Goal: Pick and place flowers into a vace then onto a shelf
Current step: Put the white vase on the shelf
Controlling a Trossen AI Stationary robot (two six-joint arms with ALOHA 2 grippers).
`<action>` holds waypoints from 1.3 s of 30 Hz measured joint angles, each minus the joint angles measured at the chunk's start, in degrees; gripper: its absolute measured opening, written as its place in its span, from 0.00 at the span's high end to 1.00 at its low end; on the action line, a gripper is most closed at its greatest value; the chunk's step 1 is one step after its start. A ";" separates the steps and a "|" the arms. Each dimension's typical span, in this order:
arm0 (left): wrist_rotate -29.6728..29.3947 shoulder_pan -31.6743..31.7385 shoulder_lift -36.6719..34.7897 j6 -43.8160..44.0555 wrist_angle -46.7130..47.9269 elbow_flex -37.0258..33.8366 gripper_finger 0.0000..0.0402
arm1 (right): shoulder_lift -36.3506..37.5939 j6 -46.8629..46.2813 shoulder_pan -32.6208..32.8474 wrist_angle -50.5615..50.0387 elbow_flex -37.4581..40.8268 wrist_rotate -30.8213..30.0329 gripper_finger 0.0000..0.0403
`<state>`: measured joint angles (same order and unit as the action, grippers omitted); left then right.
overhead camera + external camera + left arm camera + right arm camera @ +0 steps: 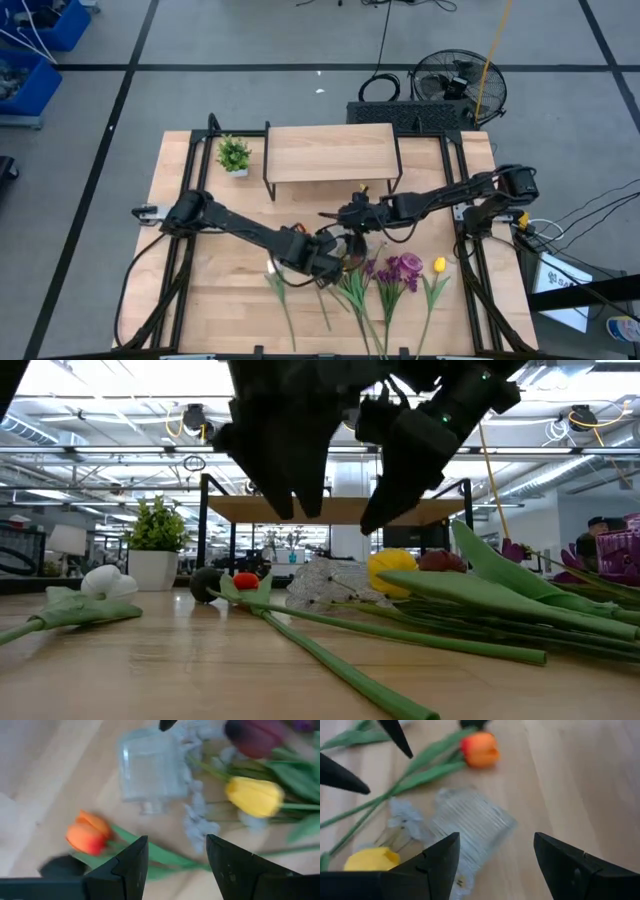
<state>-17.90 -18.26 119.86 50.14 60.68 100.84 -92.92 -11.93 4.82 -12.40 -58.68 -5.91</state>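
Both grippers hung over the middle of the tabletop (210, 290), just above the flowers, each with its fingers spread and nothing between them. Of the two, the left gripper (175, 865) sat nearer, above an orange tulip (89, 834) whose green stem ran under its fingers. Just beyond it, the right gripper (495, 865) hovered with its fingers set wide to either side of a clear ribbed glass vase (472, 827), which lay tipped on its side on the wood, touching neither finger.

Along the near edge, the flowers (375, 285) lay spread flat with stems pointing toward the near side: a white tulip (105, 582) at the left, then the orange one, pale blossom sprays (197, 820) against the vase, purple blooms (400, 268) and a yellow tulip (438, 265) at the right.

Farther back stood the shelf (330, 152), its light board bare. Left of it, near the far left corner, sat a small potted plant (234, 155).
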 joint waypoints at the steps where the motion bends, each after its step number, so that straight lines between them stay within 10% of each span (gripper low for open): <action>1: -0.16 0.44 0.08 -0.94 0.27 -0.02 0.49 | 0.00 -1.06 -0.14 -1.30 -0.02 -0.02 0.39; 27: 10.36 8.11 0.93 -1.57 -0.52 0.07 0.49 | 0.13 -10.70 -0.70 -18.12 -0.01 -7.37 0.39; 39: 12.30 7.13 0.93 -2.02 -0.81 -1.75 0.49 | 12.68 -11.45 -0.38 -33.41 -0.04 -9.07 0.39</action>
<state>-5.60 -11.13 120.79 48.12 59.87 99.09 -80.24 -23.38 4.43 -45.81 -58.72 -14.99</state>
